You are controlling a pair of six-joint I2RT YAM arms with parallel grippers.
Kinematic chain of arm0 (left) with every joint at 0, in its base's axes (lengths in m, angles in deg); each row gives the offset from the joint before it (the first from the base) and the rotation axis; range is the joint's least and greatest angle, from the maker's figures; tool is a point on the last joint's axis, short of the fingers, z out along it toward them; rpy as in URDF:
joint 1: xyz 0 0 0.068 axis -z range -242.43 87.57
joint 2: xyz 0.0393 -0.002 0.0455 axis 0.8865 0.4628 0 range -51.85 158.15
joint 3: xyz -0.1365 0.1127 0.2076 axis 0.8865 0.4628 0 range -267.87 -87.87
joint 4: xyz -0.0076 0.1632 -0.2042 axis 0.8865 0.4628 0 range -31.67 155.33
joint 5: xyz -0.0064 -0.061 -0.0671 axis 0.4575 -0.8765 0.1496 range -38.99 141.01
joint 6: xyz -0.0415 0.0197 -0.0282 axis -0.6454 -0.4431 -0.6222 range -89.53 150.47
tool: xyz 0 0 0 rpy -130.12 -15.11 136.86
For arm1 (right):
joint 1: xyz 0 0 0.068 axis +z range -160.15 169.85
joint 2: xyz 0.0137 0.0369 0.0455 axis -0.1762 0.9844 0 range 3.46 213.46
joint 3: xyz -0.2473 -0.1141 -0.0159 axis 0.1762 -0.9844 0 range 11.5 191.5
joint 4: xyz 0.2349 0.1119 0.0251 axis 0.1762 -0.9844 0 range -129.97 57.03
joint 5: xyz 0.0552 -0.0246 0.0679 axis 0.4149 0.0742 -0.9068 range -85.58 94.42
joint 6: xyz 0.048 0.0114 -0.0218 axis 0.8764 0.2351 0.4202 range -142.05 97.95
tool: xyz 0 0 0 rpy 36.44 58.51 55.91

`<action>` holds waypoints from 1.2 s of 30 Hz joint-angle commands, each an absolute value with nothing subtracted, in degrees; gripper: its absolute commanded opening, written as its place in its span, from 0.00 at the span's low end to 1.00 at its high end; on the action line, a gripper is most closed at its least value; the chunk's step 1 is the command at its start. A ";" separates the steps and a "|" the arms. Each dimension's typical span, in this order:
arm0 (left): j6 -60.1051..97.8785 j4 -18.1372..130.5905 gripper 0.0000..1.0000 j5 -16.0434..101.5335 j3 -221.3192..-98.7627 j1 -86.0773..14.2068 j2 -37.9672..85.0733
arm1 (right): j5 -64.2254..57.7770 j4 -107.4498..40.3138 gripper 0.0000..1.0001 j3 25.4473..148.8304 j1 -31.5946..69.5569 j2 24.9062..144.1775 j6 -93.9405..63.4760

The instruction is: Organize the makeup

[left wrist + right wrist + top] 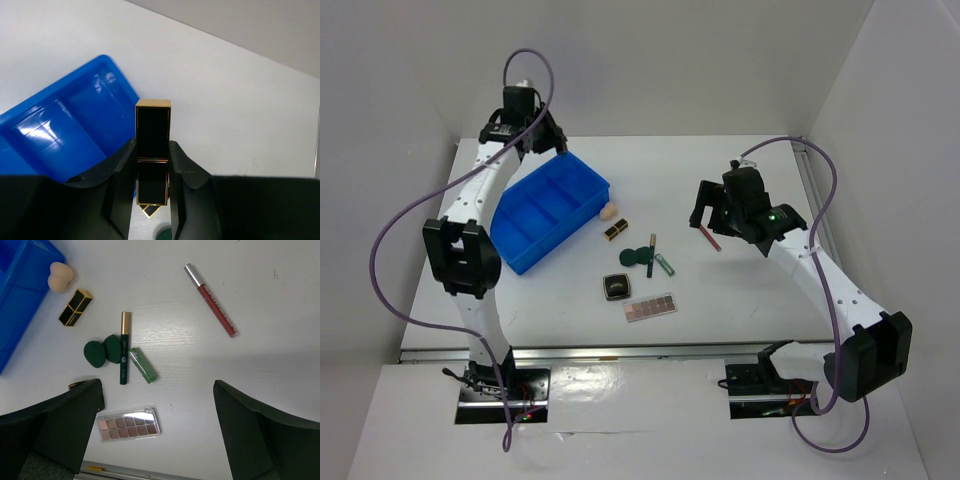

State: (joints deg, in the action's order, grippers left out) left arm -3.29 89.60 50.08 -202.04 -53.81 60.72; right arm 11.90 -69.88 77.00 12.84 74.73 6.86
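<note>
My left gripper (152,146) is shut on a black-gold lipstick tube (152,122) and holds it high over the far end of the blue tray (75,130); it also shows in the top view (544,138). On the table lie a beige sponge (60,277), a second lipstick (75,307), a dark green gourd-shaped sponge (102,352), a dark pencil (123,347), a green pencil (143,365), an eyeshadow palette (129,424) and a red pencil (210,300). A square compact (616,288) is mostly hidden in the right wrist view. My right gripper (160,427) is open and empty above them.
The blue divided tray (548,212) lies at an angle at the left of the table, its compartments bare. White walls close in the left, back and right sides. A metal rail runs along the near table edge (115,471).
</note>
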 commanded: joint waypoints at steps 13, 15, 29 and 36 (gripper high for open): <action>-22.97 89.35 0.00 53.64 -203.08 -55.93 72.06 | 11.27 -70.50 1.00 76.37 12.62 72.46 7.84; -22.97 89.97 0.02 53.64 -203.80 -55.93 74.26 | 11.27 -70.50 1.00 76.37 12.62 72.46 7.84; -22.36 87.69 0.46 54.26 -200.11 -54.88 76.21 | 11.27 -71.56 1.00 76.37 12.62 72.98 7.84; -17.18 84.43 0.76 55.83 -197.30 -52.85 69.63 | 11.27 -71.56 1.00 76.37 12.62 72.98 7.84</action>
